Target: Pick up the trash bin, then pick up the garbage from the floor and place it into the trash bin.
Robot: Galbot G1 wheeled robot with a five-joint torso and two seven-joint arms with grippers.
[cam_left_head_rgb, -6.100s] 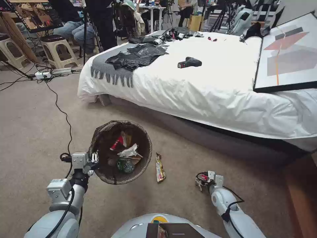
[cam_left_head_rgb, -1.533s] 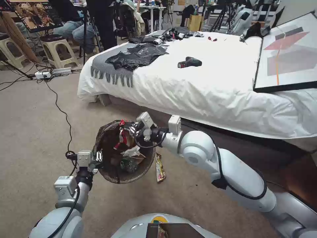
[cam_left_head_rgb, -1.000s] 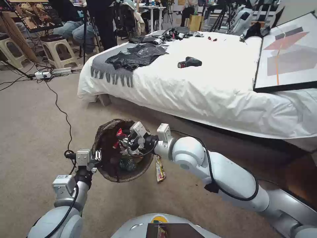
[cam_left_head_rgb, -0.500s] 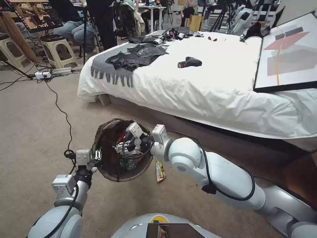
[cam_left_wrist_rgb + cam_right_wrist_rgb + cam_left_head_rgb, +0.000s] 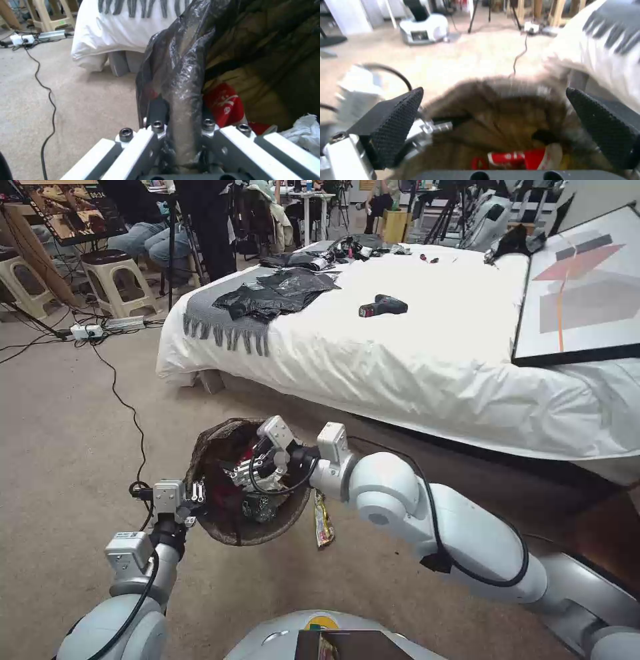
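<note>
Head view: the trash bin (image 5: 227, 513) is being held off the carpet at lower left of centre, its dark bag folded over the rim. The rim is being pinched at its left edge by the left gripper (image 5: 195, 495), and in the left wrist view the bag-covered rim (image 5: 181, 100) is being clamped between the jaws at the bottom of the frame. Inside the bin, a red-and-white paper cup (image 5: 226, 105) and white tissue (image 5: 305, 127) are being shown in the right half of that picture.

The right gripper (image 5: 248, 473) is being held over the bin's mouth, the arm reaching in from lower right. In the right wrist view its black textured pads (image 5: 395, 120) are being kept wide apart with nothing between them, the cup (image 5: 516, 157) lying below at bottom centre.

A yellow snack wrapper (image 5: 323, 520) is being left on the carpet just right of the bin. Across the upper half, a white bed (image 5: 400, 360) is being occupied by black plastic sheets (image 5: 273, 293) and a power drill (image 5: 381, 306).
</note>
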